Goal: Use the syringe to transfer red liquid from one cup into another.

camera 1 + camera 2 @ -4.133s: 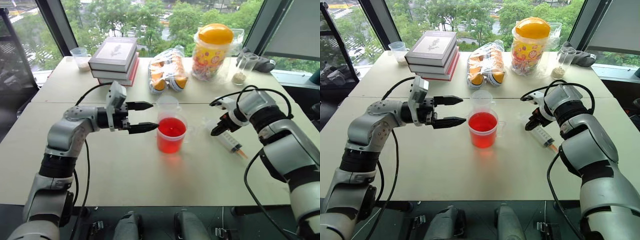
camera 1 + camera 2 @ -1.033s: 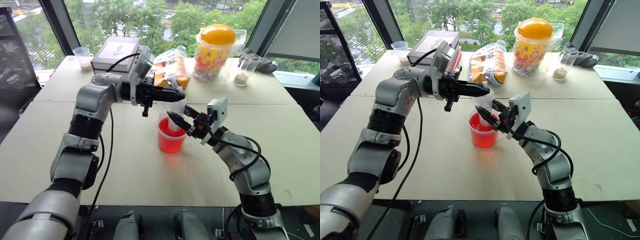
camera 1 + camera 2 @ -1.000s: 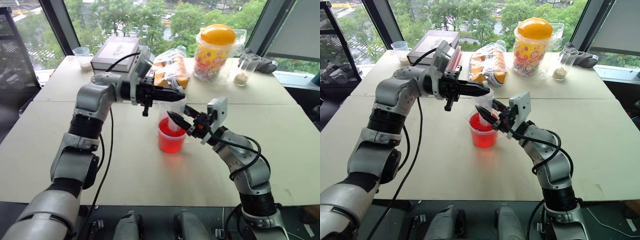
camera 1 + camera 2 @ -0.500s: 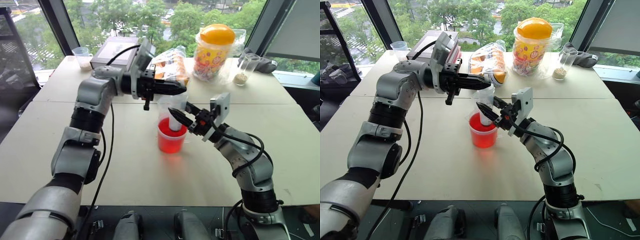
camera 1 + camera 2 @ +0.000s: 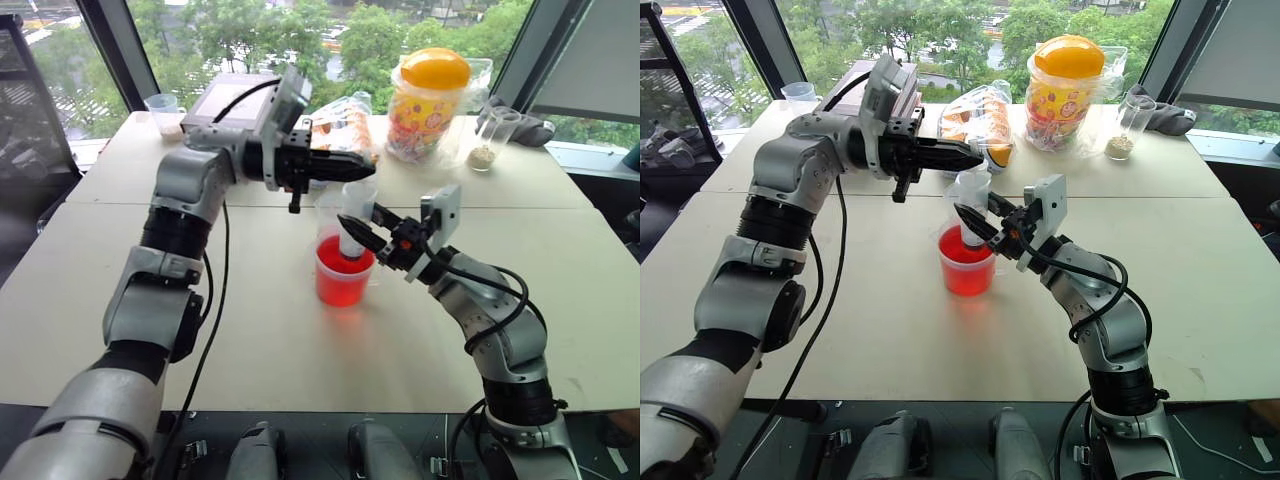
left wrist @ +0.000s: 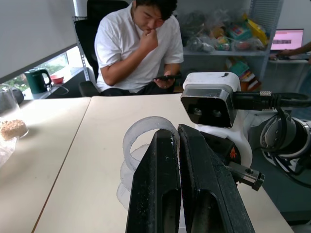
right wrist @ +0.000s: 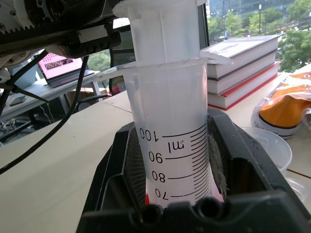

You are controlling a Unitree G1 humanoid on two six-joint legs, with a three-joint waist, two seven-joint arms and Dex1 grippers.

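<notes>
A pale beige table point(image 5: 200, 330), made of two tops joined along a seam, stands before tall windows with green trees outside. Along its far edge, from ten o'clock round to two, sit a small clear cup with white powder point(image 5: 160, 112), a stack of books point(image 5: 228, 100), a clear bag of orange-and-white packets point(image 5: 340, 128), a big plastic jar with an orange lid point(image 5: 428, 92) and a tall clear glass with beige grains point(image 5: 490, 136). In the left wrist view a person in a white shirt point(image 6: 138, 46) sits at the table's far side, with cluttered shelves behind.

At the table's centre stands the wide clear cup of bright red liquid point(image 5: 343, 275). The large clear syringe with black scale marks and white plunger point(image 5: 354, 222) stands upright in it. The right gripper point(image 5: 362, 232) is clamped round the barrel, marks near the top of the scale showing above its black fingers point(image 7: 121, 165). The left gripper point(image 5: 352, 160), pointing level from nine o'clock, is pinched shut at the plunger's top.

The syringe tip is hidden below the gripper, and how much liquid the barrel holds cannot be made out. The small colourless cup point(image 5: 330, 205) is mostly hidden, at twelve o'clock just behind the red one.
</notes>
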